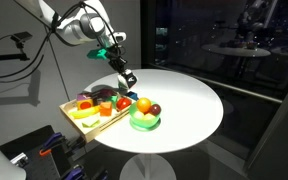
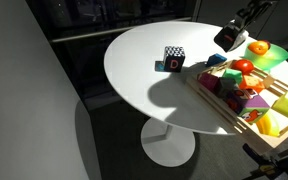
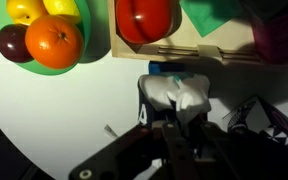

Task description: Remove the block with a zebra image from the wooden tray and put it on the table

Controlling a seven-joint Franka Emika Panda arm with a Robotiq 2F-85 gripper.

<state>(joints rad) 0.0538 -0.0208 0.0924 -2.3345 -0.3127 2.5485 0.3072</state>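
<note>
Releasing too early is the main hazard. The end effector (image 1: 129, 80) appears closed on the block with a zebra image (image 3: 179, 93) and holds it over the counter (image 2: 144, 70), just outside the rim of the wooden tray (image 3: 234, 53). If the block were let go here, it could strike the rim and tip back in, or roll against the green bowl (image 1: 144, 125) nearby. The picture on the block cannot be read in any view.

Counts:
- one tray and one bowl
- two cubes; the second cube (image 2: 174, 58) stands on the counter, close beside the tray
- in the bowl: one orange (image 3: 54, 40), one dark purple piece (image 3: 12, 42) and seemingly two yellow pieces (image 3: 24, 10)
- the pieces in the tray are too crowded to count
</note>
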